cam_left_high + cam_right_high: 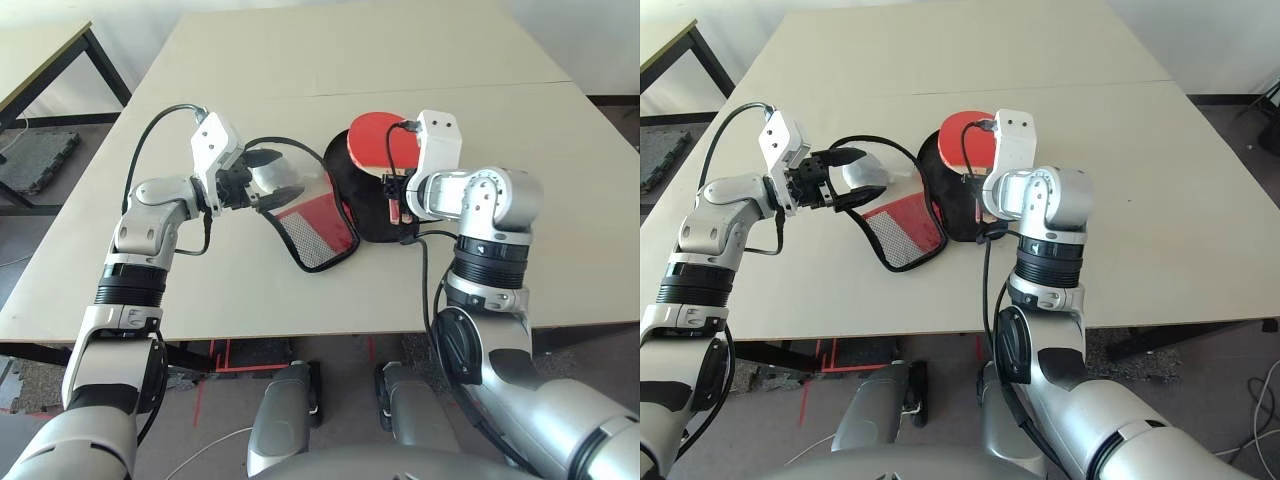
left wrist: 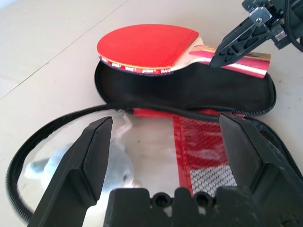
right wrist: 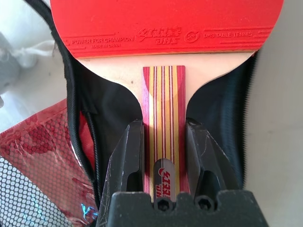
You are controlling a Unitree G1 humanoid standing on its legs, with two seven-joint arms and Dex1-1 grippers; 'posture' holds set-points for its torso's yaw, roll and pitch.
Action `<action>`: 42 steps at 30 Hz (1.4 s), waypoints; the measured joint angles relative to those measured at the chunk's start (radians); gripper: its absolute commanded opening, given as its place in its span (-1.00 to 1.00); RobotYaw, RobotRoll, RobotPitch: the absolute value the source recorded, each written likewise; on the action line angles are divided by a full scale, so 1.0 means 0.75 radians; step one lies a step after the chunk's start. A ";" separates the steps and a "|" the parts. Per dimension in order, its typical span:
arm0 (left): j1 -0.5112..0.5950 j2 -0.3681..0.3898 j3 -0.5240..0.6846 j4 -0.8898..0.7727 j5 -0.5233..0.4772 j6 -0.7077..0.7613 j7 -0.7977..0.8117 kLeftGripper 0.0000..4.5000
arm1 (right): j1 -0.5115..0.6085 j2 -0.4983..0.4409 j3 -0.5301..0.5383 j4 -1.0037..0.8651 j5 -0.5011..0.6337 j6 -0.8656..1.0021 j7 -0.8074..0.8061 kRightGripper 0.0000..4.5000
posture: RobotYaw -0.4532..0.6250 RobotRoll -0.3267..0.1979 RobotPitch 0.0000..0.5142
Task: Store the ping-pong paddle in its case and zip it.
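Red-faced, the ping-pong paddle hangs over the case's black lining (lid flap lifted), handle pinched by the right claw; the left claw is spread at the flap.

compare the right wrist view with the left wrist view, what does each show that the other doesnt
Right wrist view alone: the printed lettering along the red rubber's edge.

Left wrist view alone: the left pincer open over the case's clear-and-mesh flap, most of the outline of the case, and the paddle's whole round face, its far edge past the case rim.

Both: the right pincer shut on the striped handle of the ping-pong paddle, the paddle over the case's black lining, the red mesh pocket, and a grey-white plush.
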State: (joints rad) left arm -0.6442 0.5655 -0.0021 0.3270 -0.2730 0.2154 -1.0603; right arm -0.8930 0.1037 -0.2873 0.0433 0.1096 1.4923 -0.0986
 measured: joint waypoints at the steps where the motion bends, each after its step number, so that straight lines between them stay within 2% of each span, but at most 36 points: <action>1: 0.002 0.002 0.000 -0.001 0.000 0.000 0.000 1.00 | 0.000 -0.002 0.014 0.014 0.000 -0.006 0.008 -0.54 | 0.06 0.25 -0.55; 9: 0.013 0.002 0.000 -0.011 -0.001 0.001 0.002 1.00 | 0.026 -0.039 0.155 0.050 0.000 -0.034 0.046 -0.54 | 0.06 0.25 -0.55; 24: 0.028 0.002 0.000 -0.013 -0.001 0.002 0.016 1.00 | 0.061 -0.048 0.166 0.076 -0.040 -0.064 0.031 -0.54 | 0.06 0.25 -0.57; 33: 0.034 0.003 0.001 -0.014 -0.001 0.010 0.028 1.00 | 0.060 -0.047 0.169 0.084 -0.031 -0.103 0.069 0.90 | 0.06 0.25 -0.57; 34: 0.035 0.006 0.001 -0.015 -0.001 0.013 0.028 1.00 | 0.060 -0.049 0.169 0.083 -0.023 -0.103 0.083 1.00 | 0.06 0.25 -0.57; 39: 0.043 0.046 0.003 -0.033 -0.002 0.032 0.025 1.00 | 0.066 -0.121 0.213 0.001 0.036 -0.134 0.190 1.00 | 0.05 0.25 -0.57; 42: 0.053 0.106 0.012 -0.052 -0.005 0.050 0.002 1.00 | 0.128 -0.243 0.221 -0.117 0.135 -0.277 0.379 1.00 | 0.04 0.25 -0.58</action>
State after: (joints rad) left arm -0.6043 0.6447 0.0066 0.2883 -0.2770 0.2527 -1.0586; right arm -0.7967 -0.0784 -0.1216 -0.0441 0.2112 1.2845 0.1855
